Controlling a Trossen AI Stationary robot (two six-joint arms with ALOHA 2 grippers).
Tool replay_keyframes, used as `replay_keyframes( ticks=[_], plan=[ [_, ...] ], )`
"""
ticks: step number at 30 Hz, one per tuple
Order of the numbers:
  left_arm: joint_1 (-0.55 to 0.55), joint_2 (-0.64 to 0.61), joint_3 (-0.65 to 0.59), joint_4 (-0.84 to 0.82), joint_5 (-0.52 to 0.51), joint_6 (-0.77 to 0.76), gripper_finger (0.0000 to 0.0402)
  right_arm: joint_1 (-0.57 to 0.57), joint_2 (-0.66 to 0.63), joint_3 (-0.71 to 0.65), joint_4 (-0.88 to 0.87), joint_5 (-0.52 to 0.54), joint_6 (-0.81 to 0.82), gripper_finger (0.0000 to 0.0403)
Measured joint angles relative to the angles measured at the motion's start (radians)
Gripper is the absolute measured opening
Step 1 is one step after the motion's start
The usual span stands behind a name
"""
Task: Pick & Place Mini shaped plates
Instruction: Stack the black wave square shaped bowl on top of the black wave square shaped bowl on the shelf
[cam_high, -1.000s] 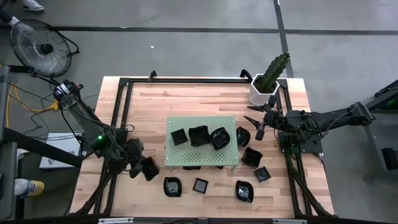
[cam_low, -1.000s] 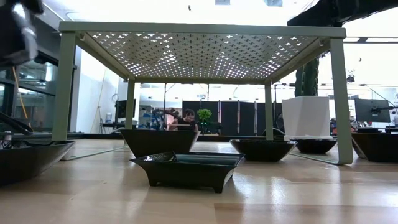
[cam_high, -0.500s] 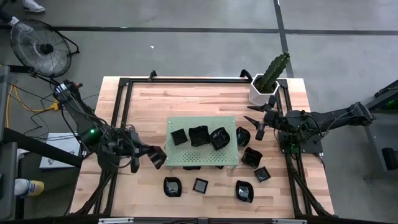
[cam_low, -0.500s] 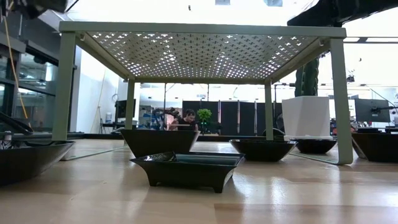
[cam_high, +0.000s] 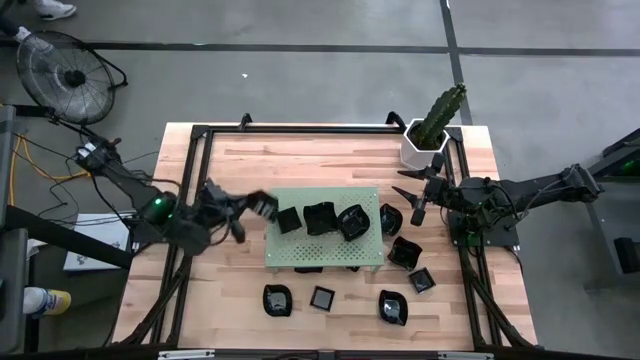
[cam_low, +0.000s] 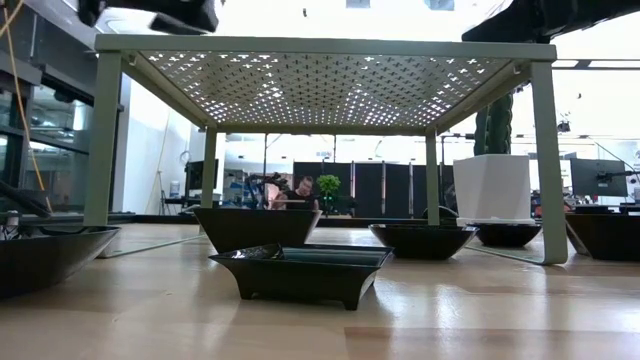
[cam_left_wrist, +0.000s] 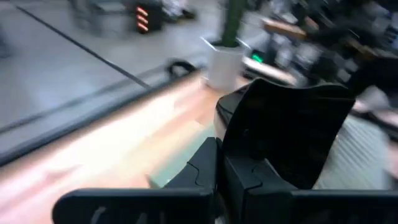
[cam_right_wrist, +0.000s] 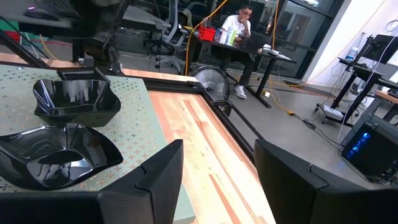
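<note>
Plates of glossy black plastic, small and varied in shape, lie scattered about the light wooden table (cam_high: 330, 160). Three of them sit in a row on top of the pale green perforated board (cam_high: 325, 255), a raised stand on four legs at the table's centre: a square dish (cam_high: 289, 220) toward nine o'clock, another dish (cam_high: 320, 217) in the middle, and a petal-edged dish (cam_high: 353, 222) toward three o'clock. Three more lie along the six o'clock edge of the table, among them a small square plate (cam_high: 322, 298) and a rounder one (cam_high: 393, 307). Others rest just off the board's three o'clock side, near (cam_high: 405, 252).

At nine o'clock of the board, the left gripper (cam_high: 258, 205) is clenched on a black mini plate (cam_left_wrist: 292, 134), held in the air just at the board's nine o'clock edge; in the left wrist view the plate stands nearly upright between the dark fingers. In the low view that plate (cam_low: 185, 17) shows above the board's corner.

At three o'clock, the right gripper (cam_high: 412, 195) hangs with its fingers partly open and nothing between them, beside the white hexagonal pot with a green cactus (cam_high: 425, 140) at about one o'clock. Beyond the table, the right wrist view shows a seated person (cam_right_wrist: 239, 25) at a desk.
</note>
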Motion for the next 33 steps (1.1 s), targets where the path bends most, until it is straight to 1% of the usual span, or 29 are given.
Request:
replay_keyframes(
  ticks=[4, 9, 17, 23, 27, 33],
  plan=[
    [0.114, 0.034, 0.0, 0.135, -0.035, 0.078, 0.0, 0.0, 0.0, 0.0, 0.0, 0.0, 0.0, 0.0193],
    [0.25, 0.106, 0.0, 0.389, -0.045, 0.254, 0.0, 0.0, 0.0, 0.0, 0.0, 0.0, 0.0, 0.0193],
    [0.4, 0.202, 0.0, 0.718, 0.021, 0.491, 0.0, 0.0, 0.0, 0.0, 0.0, 0.0, 0.0, 0.0193],
    [0.464, 0.271, 0.0, 0.931, 0.058, 0.62, 0.0, 0.0, 0.0, 0.0, 0.0, 0.0, 0.0, 0.0193],
    [0.493, 0.336, 0.0, 1.099, 0.074, 0.635, 0.0, 0.0, 0.0, 0.0, 0.0, 0.0, 0.0, 0.0193],
    [0.536, 0.431, 0.0, 1.356, 0.12, 0.606, 0.0001, 0.0, 0.0, 0.0, 0.0, 0.0, 0.0, 0.0193]
  ],
)
